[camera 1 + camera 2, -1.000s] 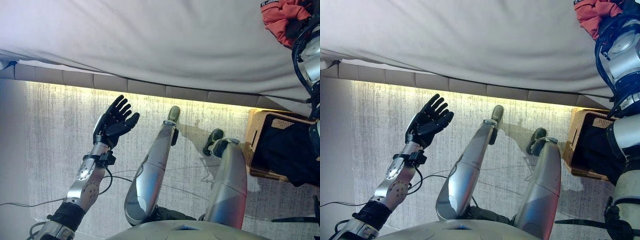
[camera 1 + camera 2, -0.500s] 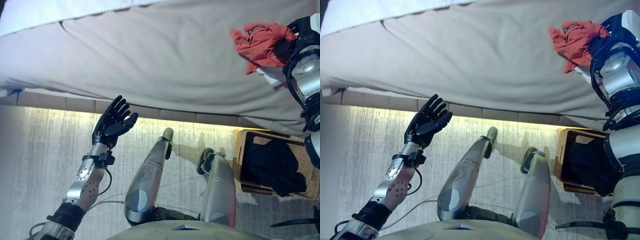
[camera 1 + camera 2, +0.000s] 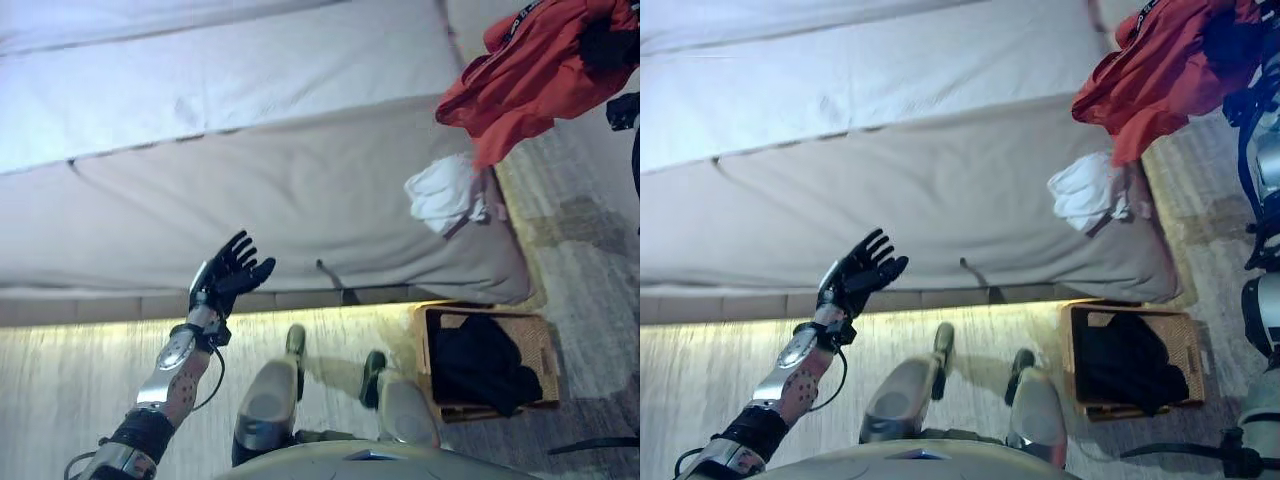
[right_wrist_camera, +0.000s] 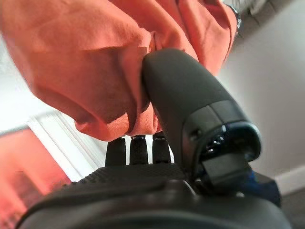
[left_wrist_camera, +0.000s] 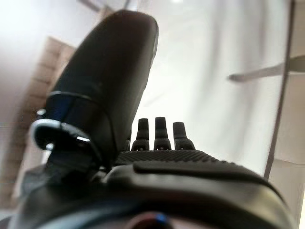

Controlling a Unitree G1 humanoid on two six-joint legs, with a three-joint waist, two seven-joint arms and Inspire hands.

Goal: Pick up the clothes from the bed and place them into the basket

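Note:
A red garment (image 3: 540,80) hangs bunched at the upper right, above the bed's corner. My right hand (image 3: 606,42) holds it. In the right wrist view the thumb (image 4: 181,109) presses into the red cloth (image 4: 81,62), which drapes over the curled fingers. A small white cloth (image 3: 447,192) lies on the grey bed (image 3: 250,190) near its right corner. A wicker basket (image 3: 421,345) stands on the floor beside that corner, with dark clothes (image 3: 480,365) inside. My left hand (image 3: 228,280) is raised by the bed's front edge, fingers spread and empty.
The bed's padded front edge runs across the view with a lit strip under it. Pale carpet lies in front of the bed, and bare floor to the right of it past the basket.
The camera has swung up, so more of the bed and the white cloth now show. The red garment stays in my right hand and now hangs freely. My left hand keeps its pose.

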